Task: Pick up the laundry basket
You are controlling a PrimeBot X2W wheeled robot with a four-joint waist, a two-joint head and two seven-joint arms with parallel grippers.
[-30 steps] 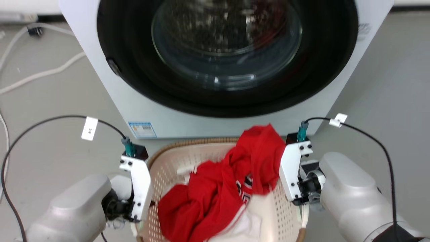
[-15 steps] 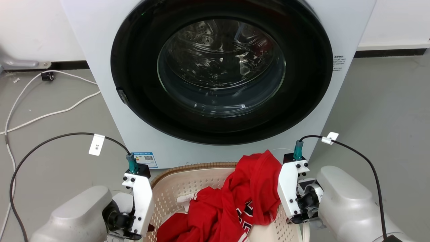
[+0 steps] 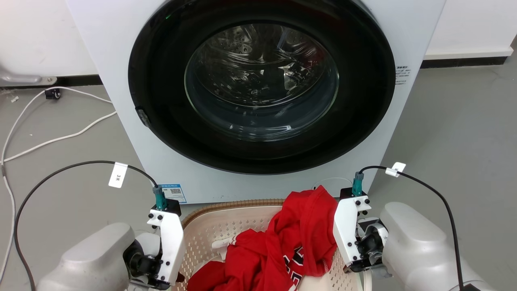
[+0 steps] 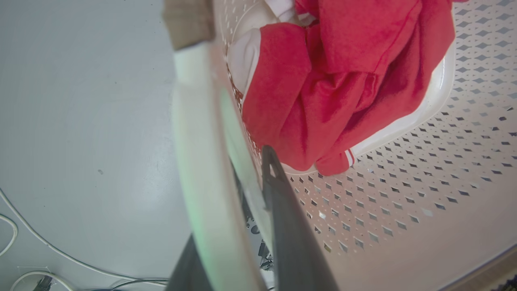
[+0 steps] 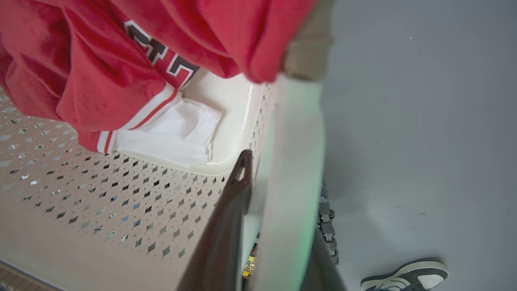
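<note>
Low in each wrist view, left pincer (image 4: 236, 178) and right pincer (image 5: 282, 182) clamp opposite white handles (image 4: 202, 161) of the laundry basket (image 3: 210, 236), likely to lift it level. Basket and red jersey (image 3: 291, 246) sit lower centre of the head view, washing machine (image 3: 258, 81) behind.

Laundry basket (image 3: 206, 230) glossy perforated plastic, matt woven-look rim; red garment (image 3: 291, 246) soft cloth; washer door (image 3: 260, 81) glossy glass; floor (image 3: 464, 121) smooth.

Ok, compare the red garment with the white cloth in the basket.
The red garment is large and heaped; the white cloth is smaller and flat. The red garment bears lettering and striped trim; the white cloth is plain. The red garment rises above the rim of the laundry basket; the white cloth lies low on its floor. Both are inside it.
</note>
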